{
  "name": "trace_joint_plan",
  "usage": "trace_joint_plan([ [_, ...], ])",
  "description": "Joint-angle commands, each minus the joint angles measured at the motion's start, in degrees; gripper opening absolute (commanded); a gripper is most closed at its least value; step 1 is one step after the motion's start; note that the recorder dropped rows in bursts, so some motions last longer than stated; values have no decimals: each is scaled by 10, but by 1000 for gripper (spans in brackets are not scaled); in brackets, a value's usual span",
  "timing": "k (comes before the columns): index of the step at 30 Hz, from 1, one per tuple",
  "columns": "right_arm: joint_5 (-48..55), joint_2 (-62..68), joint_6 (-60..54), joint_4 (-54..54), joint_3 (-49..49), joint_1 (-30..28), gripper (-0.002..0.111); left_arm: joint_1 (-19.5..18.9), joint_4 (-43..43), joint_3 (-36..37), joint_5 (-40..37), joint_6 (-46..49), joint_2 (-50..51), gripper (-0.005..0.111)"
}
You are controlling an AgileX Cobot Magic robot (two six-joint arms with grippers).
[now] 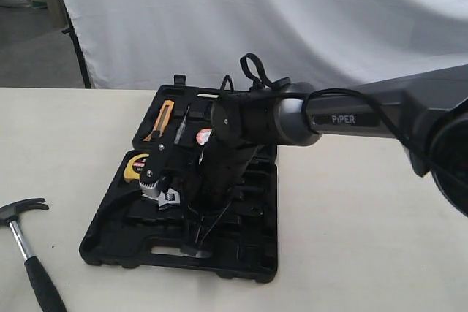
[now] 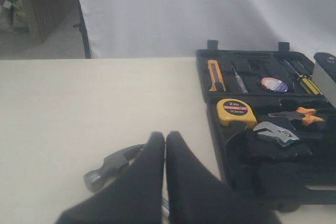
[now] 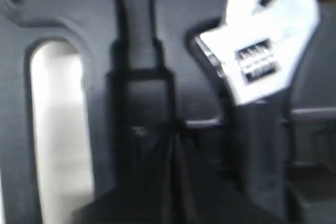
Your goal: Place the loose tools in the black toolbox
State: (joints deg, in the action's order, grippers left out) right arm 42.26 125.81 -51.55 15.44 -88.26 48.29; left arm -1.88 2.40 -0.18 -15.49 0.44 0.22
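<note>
Right arm angles closed claw over black toolbox

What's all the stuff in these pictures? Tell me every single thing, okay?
table: one, beige, under everything
backdrop: one, white, behind the table
toolbox: one, black, open on the table
hammer: one, steel head, black handle, on the table beside the toolbox
wrench: one, silver head, black handle, inside the toolbox
tape roll: one, reddish, toolbox's far half
tape measure: one, yellow, inside the toolbox
pliers: one, orange handles, inside the toolbox
utility knife: one, orange, toolbox's far half
screwdriver: one, yellow handle, toolbox's far half
left gripper: one, black, shut, near the hammer
right gripper: one, black, shut, over the toolbox beside the wrench
</note>
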Motion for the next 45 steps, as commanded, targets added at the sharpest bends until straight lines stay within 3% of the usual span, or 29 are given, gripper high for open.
trace_joint_plan([
  [1, 74, 4, 9, -56, 4, -2, 0, 5, -3, 2, 1, -4, -2, 1],
  [10, 109, -37, 74, -150, 4, -2, 0, 5, -3, 2, 1, -4, -2, 1],
  [13, -5, -64, 66, -77, 4, -2, 0, 5, -3, 2, 1, -4, -2, 1],
  [21, -141, 10, 78, -63, 4, 1, 0, 5, -3, 2, 1, -4, -2, 1],
  [30, -165, -18, 78, -64, 4, 11, 0, 5, -3, 2, 1, -4, -2, 1],
  [45, 123, -12, 38, -91, 5, 10, 0, 5, -3, 2, 1, -4, -2, 1],
])
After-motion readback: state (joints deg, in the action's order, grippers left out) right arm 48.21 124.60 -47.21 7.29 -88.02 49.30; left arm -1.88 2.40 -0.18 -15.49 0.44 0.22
